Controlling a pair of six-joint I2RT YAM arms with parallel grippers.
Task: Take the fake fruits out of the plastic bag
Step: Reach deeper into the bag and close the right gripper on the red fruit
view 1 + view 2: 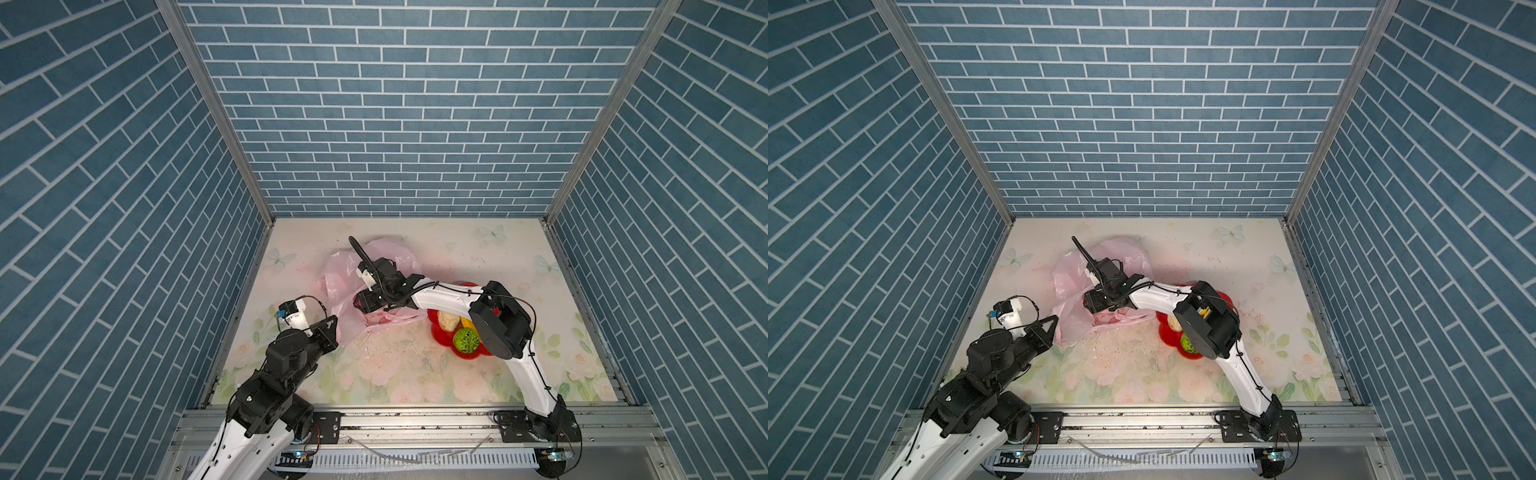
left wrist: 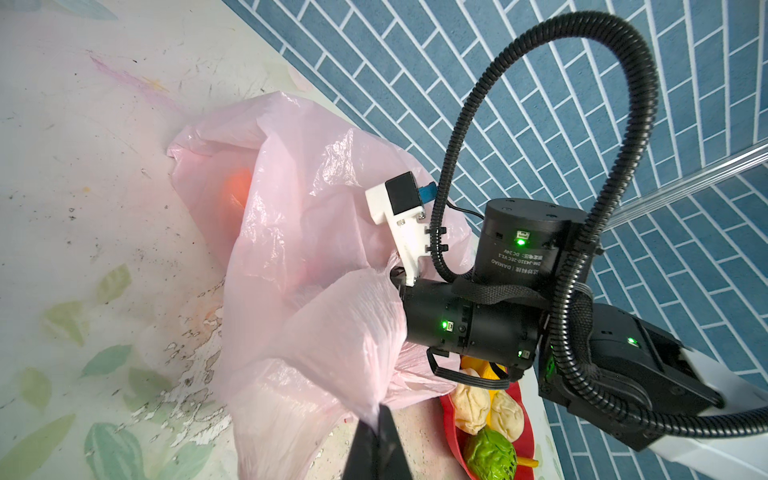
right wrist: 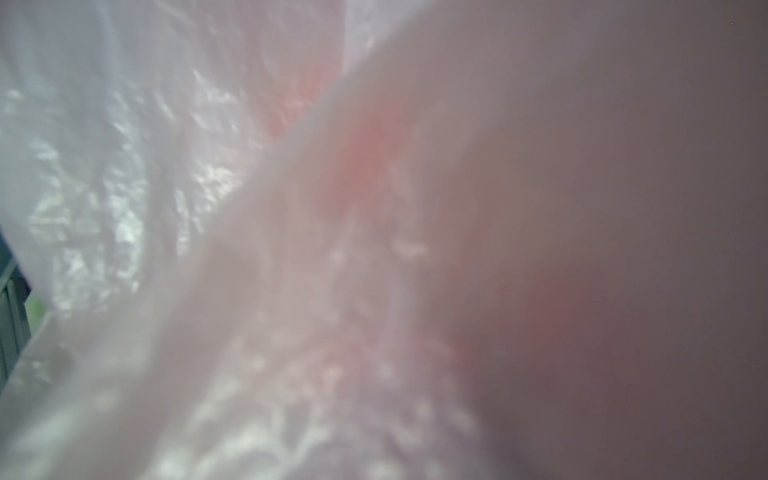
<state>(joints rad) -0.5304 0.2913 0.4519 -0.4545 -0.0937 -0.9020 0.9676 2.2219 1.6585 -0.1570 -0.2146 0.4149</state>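
Left claw (image 2: 379, 417) pinches plastic bag (image 2: 316, 216) near the desk (image 1: 415, 374) left edge; right claw (image 1: 360, 302) sits inside the bag, spread about halfway.

White print stands on a black cylindrical motor housing (image 2: 523, 245) at the wrist of the right arm (image 2: 615, 357); in the left wrist view the lettering runs upside down; the brand word reads "DAMIAO"; beside it a model line reads "DM-J4310-2EC", followed by a short version code too small to be sure of; a further line reads "DC 24V"; a few Chinese characters sit alongside, too fine to read; the pale-pink plastic bag (image 1: 345, 282) carries red printed marks near its crumpled lower edge in both top views, too small and creased to read.
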